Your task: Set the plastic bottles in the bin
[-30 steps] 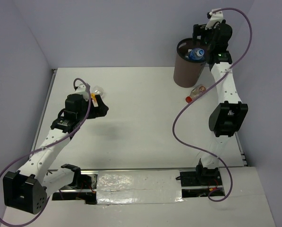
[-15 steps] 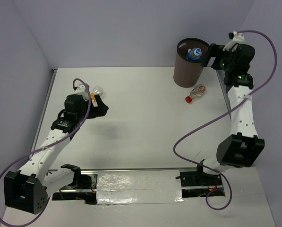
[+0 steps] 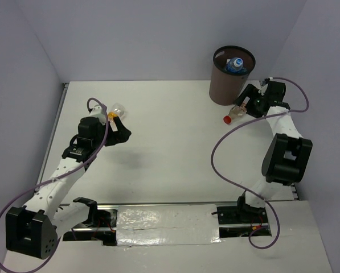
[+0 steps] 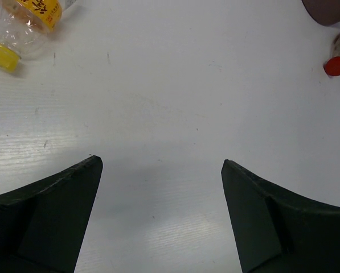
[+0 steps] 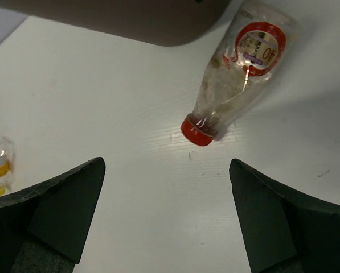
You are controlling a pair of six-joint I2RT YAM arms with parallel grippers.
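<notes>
The red-capped bottle (image 5: 238, 79) lies on its side on the surface (image 3: 170, 131) just beside the foot of the bin (image 3: 222, 88), cap pointing away from it, and my right jaws now hang spread and empty over it. A second ago they stood above the bin's mouth, where a blue-labelled bottle (image 3: 236, 64) rests. I take that drop as done and this bottle as my next pickup. My left jaws have barely shifted. They are parted and hold nothing, a little short of the yellow-capped bottle (image 4: 27, 23), which is also on its side, so two bottles are left outside. The red-capped one is thin clear plastic, slightly dented, with a red-and-white label ring near its base and a ribbed cap. I judge it light and apt to roll or skid under a careless pinch. The bin is smooth, brown and tapered with a dark rim. The surface is matt white with a faint grain.
</notes>
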